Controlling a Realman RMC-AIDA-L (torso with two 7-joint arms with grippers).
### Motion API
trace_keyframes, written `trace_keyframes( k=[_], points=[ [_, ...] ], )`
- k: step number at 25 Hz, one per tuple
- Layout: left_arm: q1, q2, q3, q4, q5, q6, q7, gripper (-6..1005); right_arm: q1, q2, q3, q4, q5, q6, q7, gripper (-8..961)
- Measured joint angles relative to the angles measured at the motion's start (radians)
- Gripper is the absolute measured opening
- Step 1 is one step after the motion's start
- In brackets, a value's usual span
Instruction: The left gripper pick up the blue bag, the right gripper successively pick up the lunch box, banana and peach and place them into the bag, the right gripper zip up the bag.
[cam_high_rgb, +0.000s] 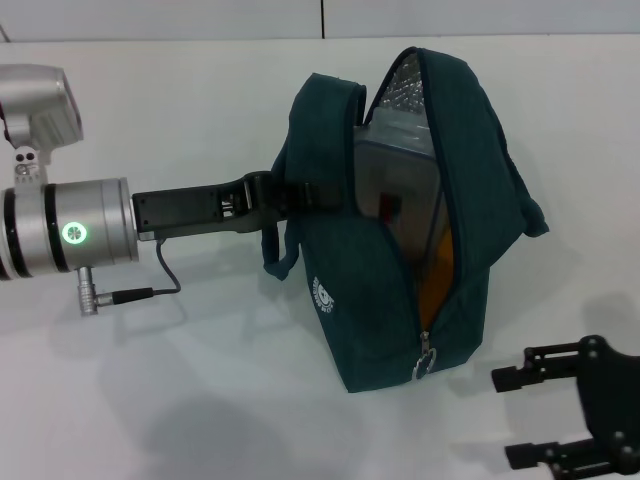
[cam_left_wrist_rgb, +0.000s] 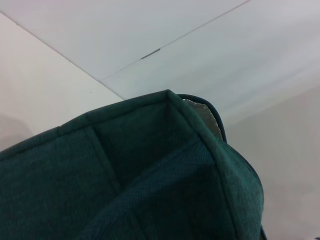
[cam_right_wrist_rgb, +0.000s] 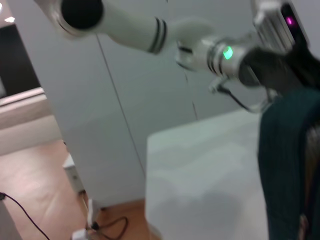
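Bag (cam_high_rgb: 375, 290) stood upright on the white table (cam_high_rgb: 200, 120), zipper open down its front, ring pull (cam_high_rgb: 425, 362) low near the base. Lunch box (cam_high_rgb: 395, 185) and banana (cam_high_rgb: 440, 265) were visible inside. Left gripper (cam_high_rgb: 300, 200) clamped a handle (cam_high_rgb: 285, 245) from the left. Right gripper (cam_high_rgb: 515, 415), fingers apart, sat near right, apart from the bag.

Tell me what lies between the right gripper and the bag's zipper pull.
Nothing: in the head view, only bare white table separates the right gripper from the zipper pull on the blue bag.
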Motion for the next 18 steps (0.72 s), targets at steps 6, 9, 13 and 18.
trace_keyframes(
  k=[6, 9, 13, 18],
  points=[
    [0.000, 0.000, 0.000, 0.000, 0.000, 0.000, 0.000, 48, 0.035, 0.004, -0.069, 0.087, 0.006, 0.129, -0.017, 690],
    [0.000, 0.001, 0.000, 0.000, 0.000, 0.000, 0.000, 48, 0.052, 0.010, -0.079, 0.117, 0.017, 0.158, -0.027, 690],
    [0.000, 0.001, 0.000, 0.000, 0.000, 0.000, 0.000, 48, 0.061, 0.011, -0.085, 0.145, 0.055, 0.172, -0.042, 690],
    [0.001, 0.002, 0.000, 0.000, 0.000, 0.000, 0.004, 49, 0.068, 0.011, -0.090, 0.154, 0.089, 0.195, -0.051, 690]
  ],
)
